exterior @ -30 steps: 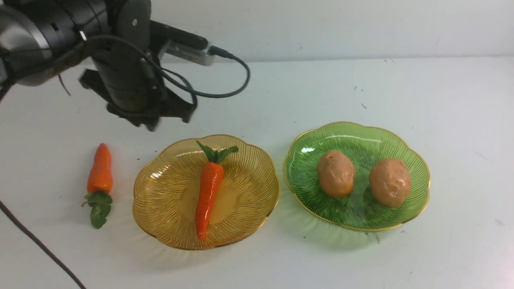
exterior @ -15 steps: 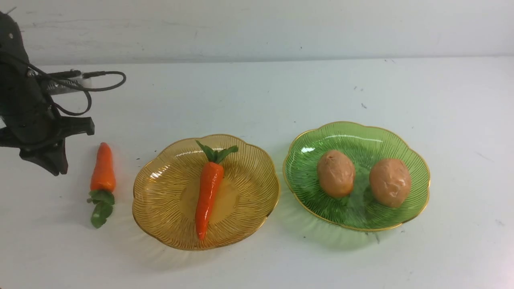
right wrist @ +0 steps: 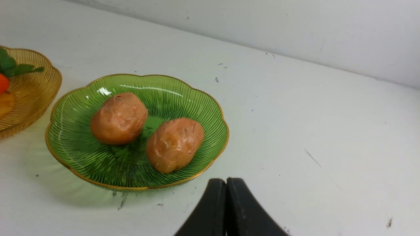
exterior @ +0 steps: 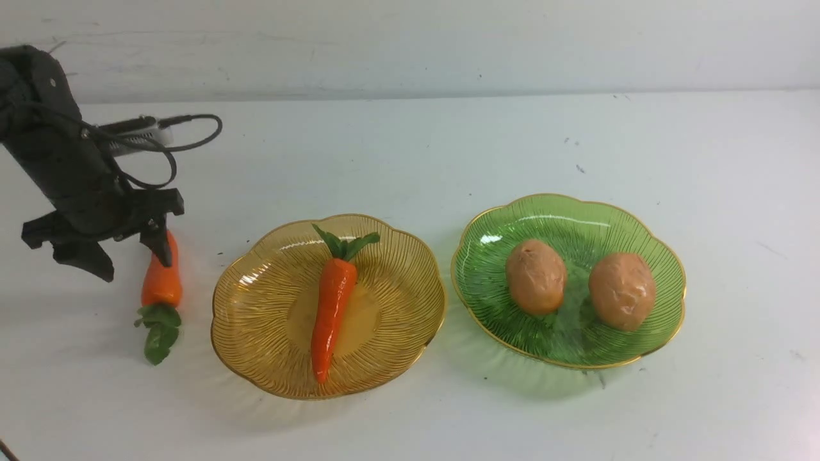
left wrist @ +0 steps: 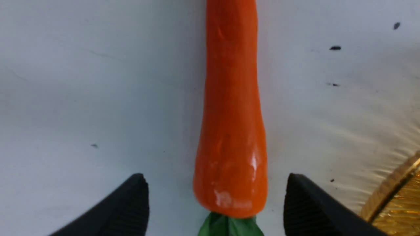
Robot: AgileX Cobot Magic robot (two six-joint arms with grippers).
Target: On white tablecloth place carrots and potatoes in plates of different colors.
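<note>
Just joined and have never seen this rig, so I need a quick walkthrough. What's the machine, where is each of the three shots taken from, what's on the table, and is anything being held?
It is a robot with two arms. The wide shot looks forward from between the arms. The other two shots come from a camera on each wrist, looking out past that arm's end effector.

On the white tablecloth sit an amber plate with one carrot in it and a green plate with two potatoes. A second carrot lies on the cloth beside the amber plate.

The left end effector is open, with one finger on each side of that second carrot and a clear gap to it on both sides. The right end effector is shut and empty, with the green plate in its camera's view. Nothing is held.
</note>
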